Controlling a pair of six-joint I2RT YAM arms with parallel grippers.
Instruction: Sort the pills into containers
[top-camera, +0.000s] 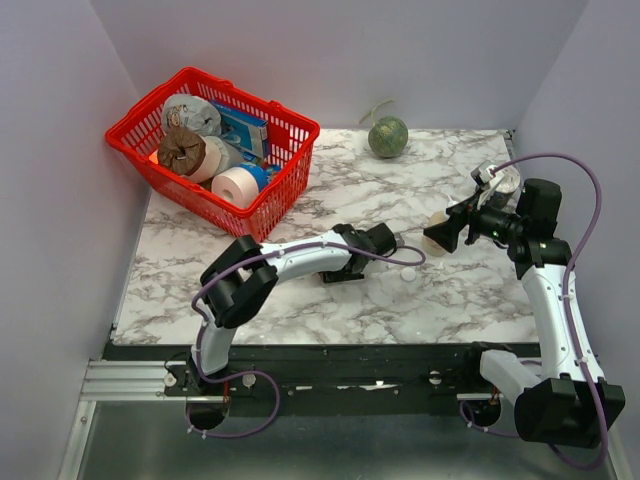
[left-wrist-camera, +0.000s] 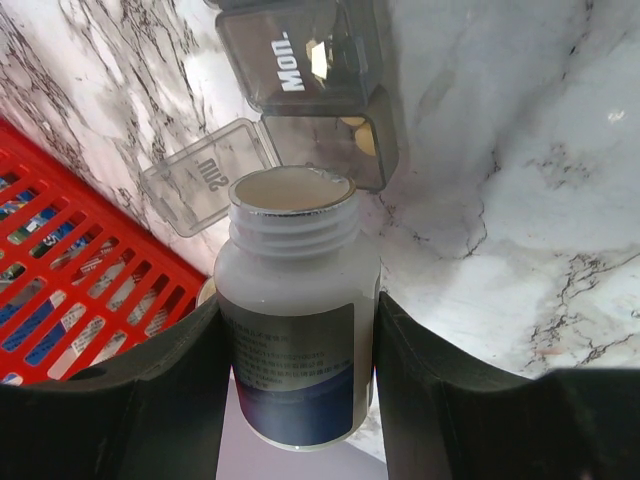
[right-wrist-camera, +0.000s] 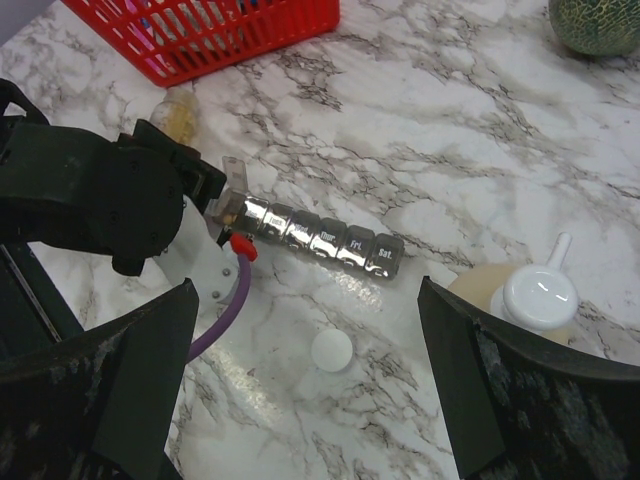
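Observation:
My left gripper (left-wrist-camera: 298, 330) is shut on a white labelled bottle (left-wrist-camera: 296, 262) with its cap off, its open mouth just short of the containers (left-wrist-camera: 320, 100), a dark-grey strip of day-marked boxes. The "Sun" lid (left-wrist-camera: 200, 175) stands open, and tan-yellow pills (left-wrist-camera: 362, 138) lie in that end box. In the right wrist view the containers (right-wrist-camera: 320, 235) run from the left gripper (right-wrist-camera: 110, 200) to the "Sat." end. My right gripper (right-wrist-camera: 308, 330) hangs open above the marble with nothing between its fingers. A round white cap (right-wrist-camera: 332, 350) lies below it.
A red plastic basket (top-camera: 285, 185) full of packages stands at the back left, close to the left arm. A beige nozzle bottle (right-wrist-camera: 520, 295) stands by the right finger. A green melon (top-camera: 388, 137) sits at the far edge.

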